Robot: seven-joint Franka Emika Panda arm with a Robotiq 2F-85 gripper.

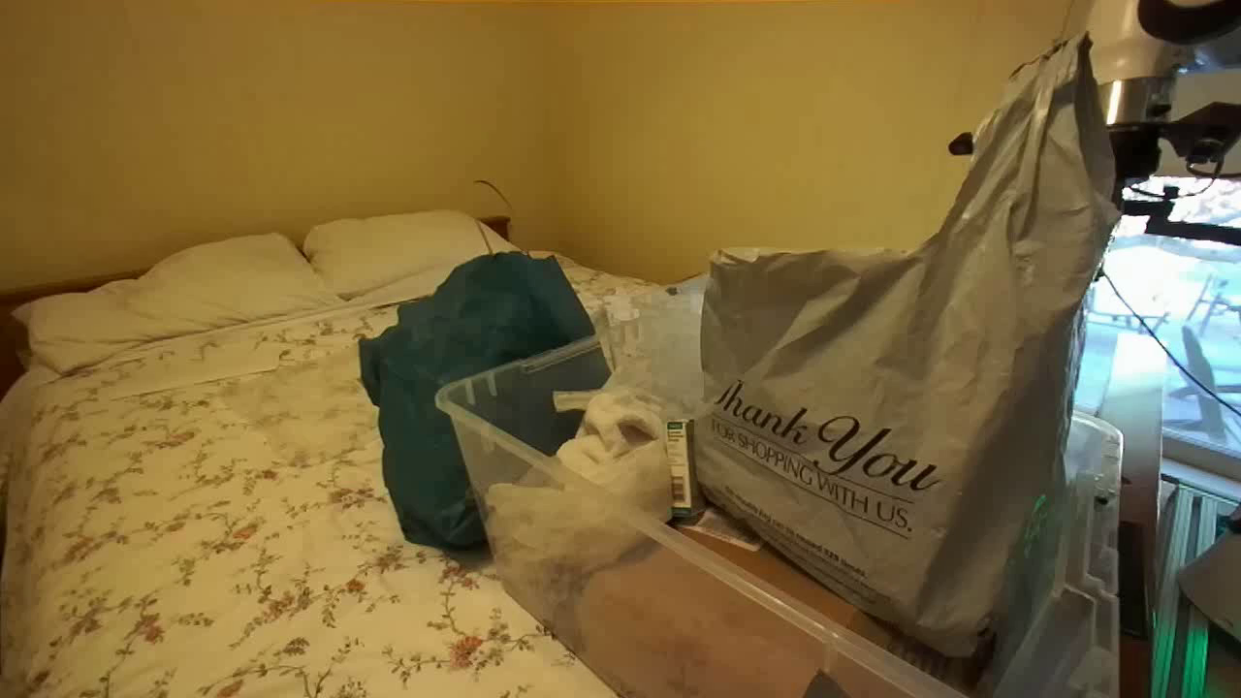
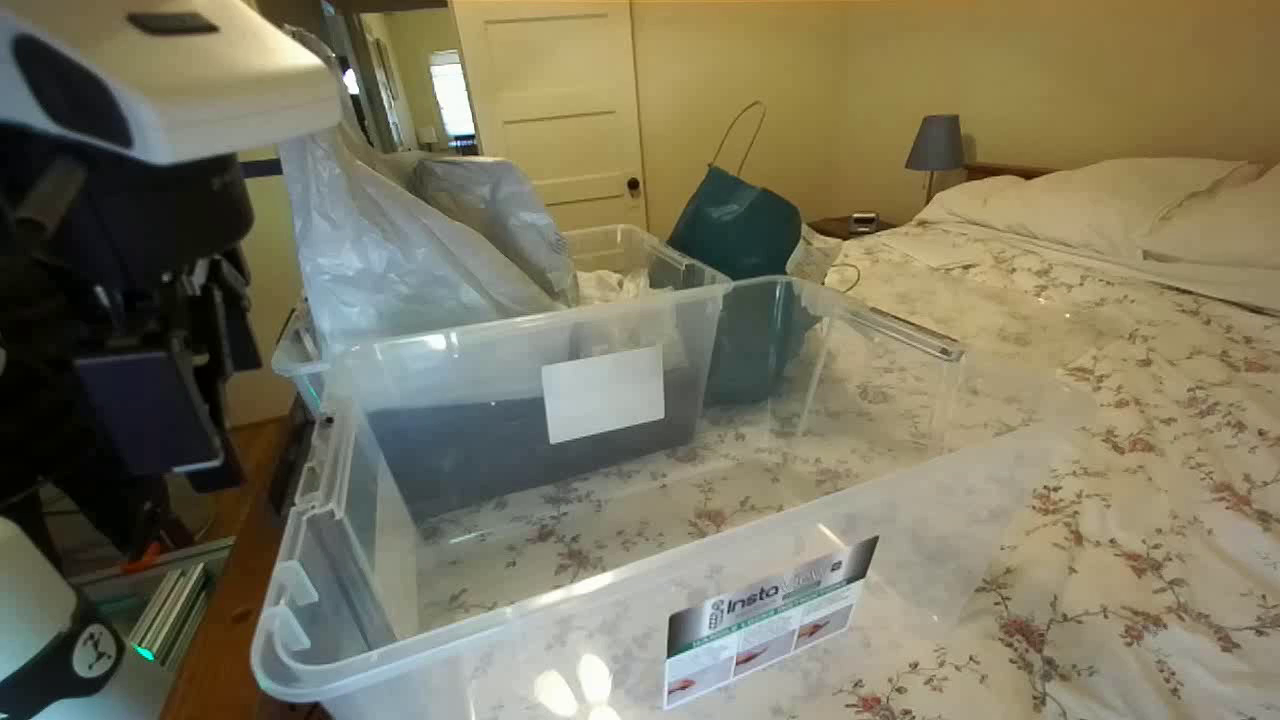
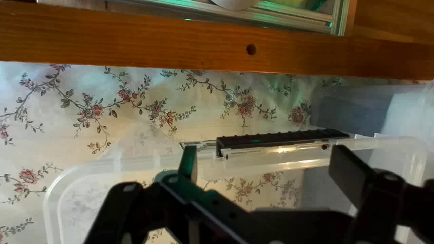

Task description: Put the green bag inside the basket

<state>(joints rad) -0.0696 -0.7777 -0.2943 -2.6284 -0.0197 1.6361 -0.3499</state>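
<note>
The green bag [image 1: 475,339] is teal and floppy. It stands on the bed against the end of a filled clear bin, and its thin loop handle rises above it in an exterior view [image 2: 740,225]. It is out of the wrist view. A clear plastic bin [image 2: 590,588], which looks like the basket, sits in front of the filled one, with bedspread pattern showing through its bottom. My gripper [image 3: 262,161] is open with nothing between its fingers, above that bin's black-latched rim [image 3: 281,139]. In an exterior view it hangs at the left [image 2: 170,390]; the grey bag mostly hides it in the other exterior picture.
The filled clear bin [image 1: 679,539] holds a tall grey "Thank You" bag [image 1: 873,417], a white towel [image 1: 620,446] and a small box [image 1: 682,465]. A wooden rail [image 3: 203,47] runs beside the bed. Pillows [image 1: 194,291] lie at the bed's head.
</note>
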